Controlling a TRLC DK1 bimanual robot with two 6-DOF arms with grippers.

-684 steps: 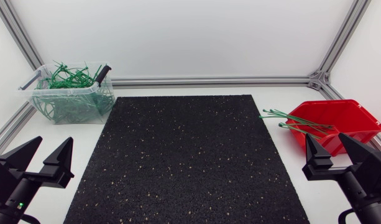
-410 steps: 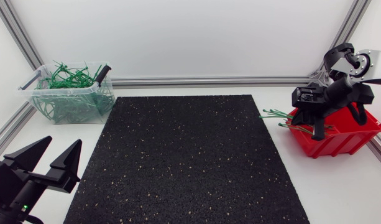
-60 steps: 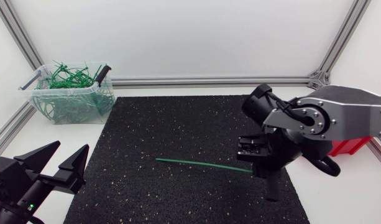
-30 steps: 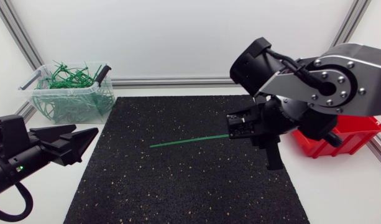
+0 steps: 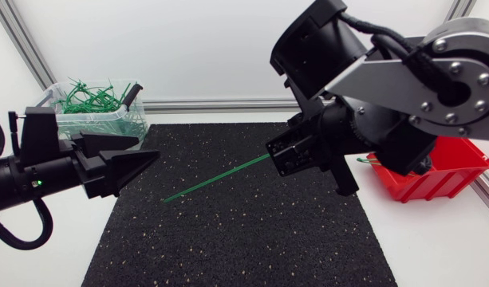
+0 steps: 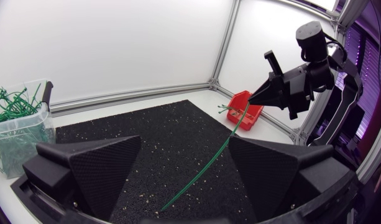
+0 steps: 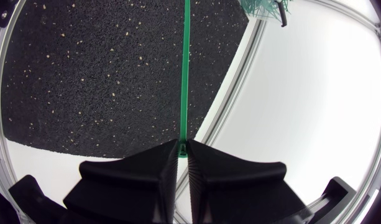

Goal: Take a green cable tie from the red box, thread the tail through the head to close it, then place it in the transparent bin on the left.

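Observation:
My right gripper (image 5: 274,156) is shut on one end of a straight green cable tie (image 5: 216,178) and holds it above the black mat. The tie slants down toward my left gripper (image 5: 148,150), which is open with its fingers pointing at the free end. In the left wrist view the tie (image 6: 218,155) hangs ahead of my open left gripper (image 6: 184,142), running up to my right gripper (image 6: 253,99). The right wrist view has the tie (image 7: 186,74) leaving my shut right gripper (image 7: 183,144). The red box (image 5: 443,171) sits at the right, partly hidden by my right arm.
The transparent bin (image 5: 92,119) holding several closed green ties stands at the back left, off the mat. The black speckled mat (image 5: 228,231) covers the table's middle. Aluminium rails (image 5: 220,104) run along the table's back and sides.
My right arm has risen and swung back and left with the tie, whose free end now tilts down. My left arm has lifted and come in over the mat's left edge.

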